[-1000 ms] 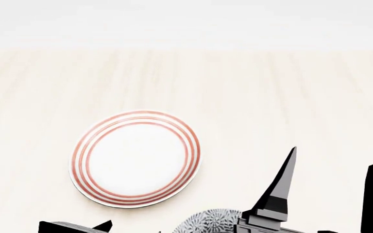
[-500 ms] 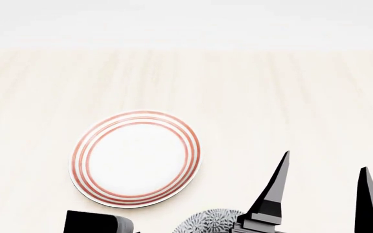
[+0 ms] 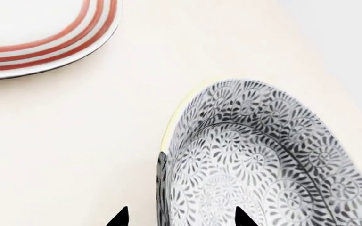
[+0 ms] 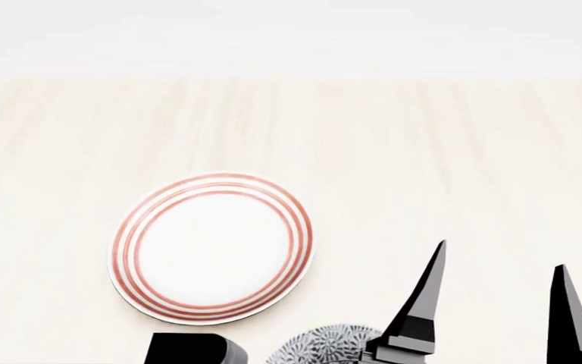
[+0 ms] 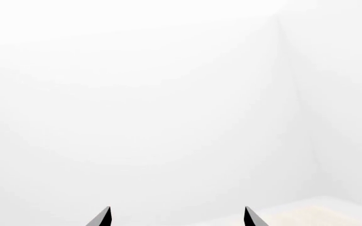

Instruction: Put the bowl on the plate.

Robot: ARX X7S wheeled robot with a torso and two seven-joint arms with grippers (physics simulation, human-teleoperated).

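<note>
Bowl (image 3: 263,160) sitting beside the plate (image 3: 49,47), not on it.
Left gripper (image 3: 177,221) is straddling the bowl's rim, spread apart; right gripper (image 4: 499,299) is hanging released, fingers wide.

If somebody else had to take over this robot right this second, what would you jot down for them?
Left gripper: open, fingertips straddling the bowl's near rim, not yet closed on it.
Right gripper: open, empty, pointing up beside the bowl.
Bowl: on the table, at the near edge of the head view, clear of the plate.
Plate: bare, on the table just beyond the bowl and toward the robot's left.
Done: left gripper lined up on the rim.
Left: close, lift, carry over, set the bowl on the plate, release.
</note>
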